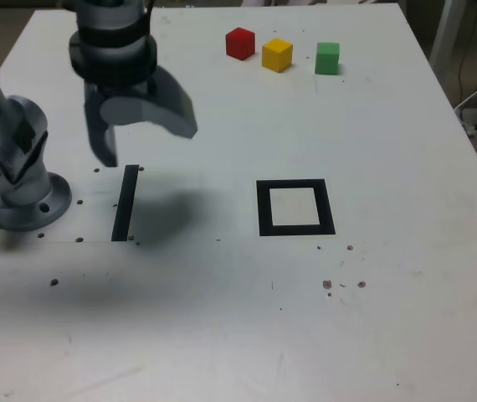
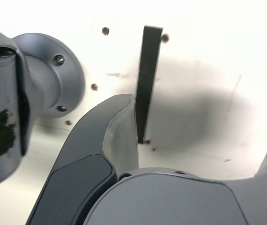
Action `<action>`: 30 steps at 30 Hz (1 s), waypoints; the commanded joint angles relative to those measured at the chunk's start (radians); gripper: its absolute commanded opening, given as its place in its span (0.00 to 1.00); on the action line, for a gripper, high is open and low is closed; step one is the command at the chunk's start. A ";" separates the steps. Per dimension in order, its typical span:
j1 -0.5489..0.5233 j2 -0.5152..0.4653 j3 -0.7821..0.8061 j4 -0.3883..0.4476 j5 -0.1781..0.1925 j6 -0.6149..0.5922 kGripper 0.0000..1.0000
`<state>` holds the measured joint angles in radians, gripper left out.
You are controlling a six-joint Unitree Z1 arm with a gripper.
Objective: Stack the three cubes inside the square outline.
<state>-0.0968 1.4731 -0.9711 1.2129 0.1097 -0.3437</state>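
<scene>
The pincer (image 1: 149,146) is held above the counter (image 1: 389,293), near the arm's base (image 1: 25,197) and over the strip (image 1: 125,203), with its jaws spread wide and nothing held between them. A raised, open pose of this kind is presumably chosen so that the counter can be crossed without anything being knocked, and so that a cube can be straddled straight away once it is reached.

The red cube (image 1: 240,43), yellow cube (image 1: 277,55) and green cube (image 1: 327,59) are set in a loose row at the far side of the counter, in the exterior view's upper part. Red and yellow are placed near each other, while green is left a little more apart (a gap that should make it the easier one to be gripped). They were probably put there so that the square (image 1: 295,208) would be left free for the stack; it is seen well apart from them, nearer the camera, with nothing in it.

As for looks, each cube is small, plain and of a single strong colour, and all three appear much alike in size. Red and yellow are turned with an edge towards the camera, whereas green is seen nearly face-on (so a different wrist angle may be needed for it). The square is marked as a thick black frame around a pale middle, into which the lowest cube should be fitted with some care.
</scene>
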 commanded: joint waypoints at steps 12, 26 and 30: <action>0.262 0.101 -0.108 -0.058 0.055 0.052 1.00; 0.569 0.274 -0.322 0.017 0.034 0.221 0.99; 0.647 0.337 -0.401 0.040 0.032 0.256 0.98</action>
<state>0.5342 1.7881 -1.3520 1.2401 0.1432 -0.0947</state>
